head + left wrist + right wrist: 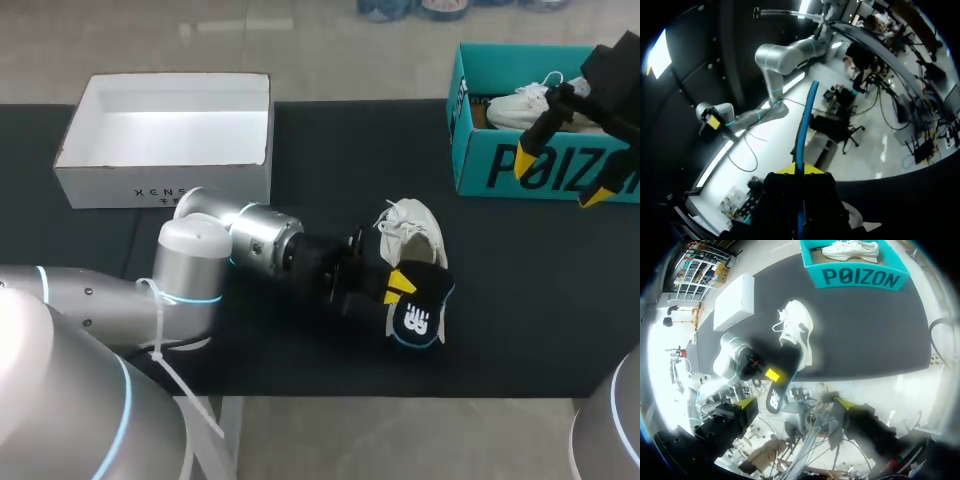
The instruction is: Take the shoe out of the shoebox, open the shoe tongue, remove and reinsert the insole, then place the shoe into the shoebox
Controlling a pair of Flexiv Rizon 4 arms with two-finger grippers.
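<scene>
A white shoe [412, 230] lies on the black table [520, 300], toe towards the far side. Just in front of its heel, my left gripper [397, 284] is shut on a black insole [420, 312] with a blue rim and a white logo. In the left wrist view the insole [803, 125] stands edge-on, clamped between the fingers of the left gripper [800, 171]. My right gripper [560, 178] hangs open and empty high up, on the near side of the teal shoebox [500, 165]. From the right wrist view, the right gripper [792, 402] is high over the shoe [797, 332], the insole [785, 371] and the left gripper [771, 374].
The teal shoebox [860, 277] at the far right holds a second white shoe [525, 105]. A white open box [170, 135] stands at the far left. My left arm [230, 245] stretches across the table's near left part.
</scene>
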